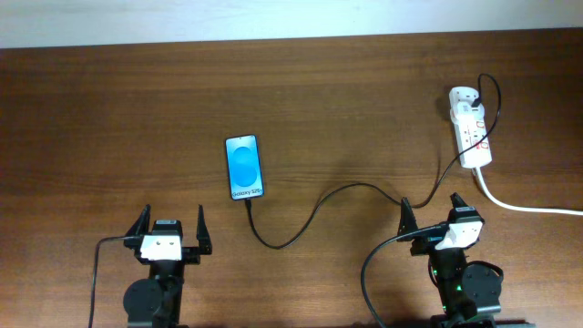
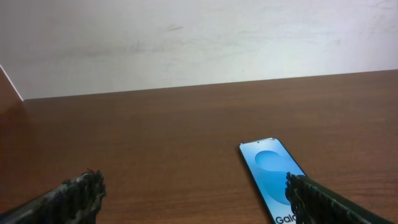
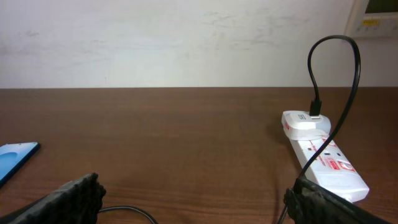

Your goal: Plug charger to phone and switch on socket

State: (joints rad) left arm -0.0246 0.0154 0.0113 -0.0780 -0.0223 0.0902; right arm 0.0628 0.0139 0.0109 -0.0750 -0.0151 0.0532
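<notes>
The phone lies flat mid-table, blue screen up; it also shows in the left wrist view and at the left edge of the right wrist view. The charger cable runs from the phone's near end in a curve right and up to a white adapter on the socket. Its plug tip sits at the phone's bottom edge. The socket also shows in the right wrist view. My left gripper is open and empty, below-left of the phone. My right gripper is open and empty, straddling the cable below the socket.
The socket's thick white lead runs off the right edge of the table. A pale wall borders the table's far edge. A white wall panel shows at upper right in the right wrist view.
</notes>
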